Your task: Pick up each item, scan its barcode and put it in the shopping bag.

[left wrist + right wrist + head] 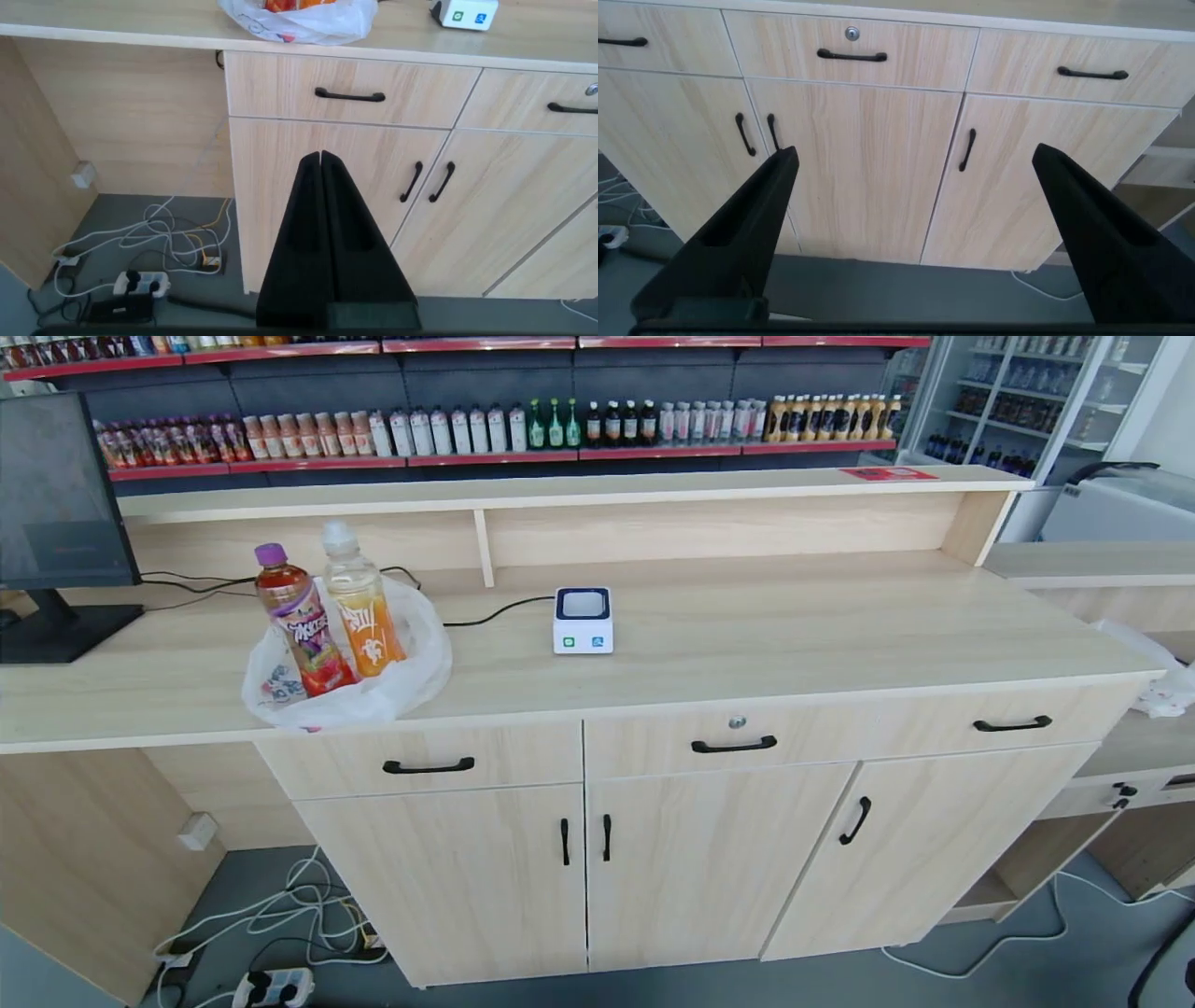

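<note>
on the counter (pixel 794 635) 2 bottles (pixel 303 621) stand in the bag (pixel 415 672); lower, left jaws touch, right jaws wide.

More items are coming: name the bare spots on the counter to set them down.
Widest bare stretch: counter right of the scanner, to its right end. A narrower patch between scanner and bag, cable at back. Crowded left: bag with two bottles, then monitor.
</note>
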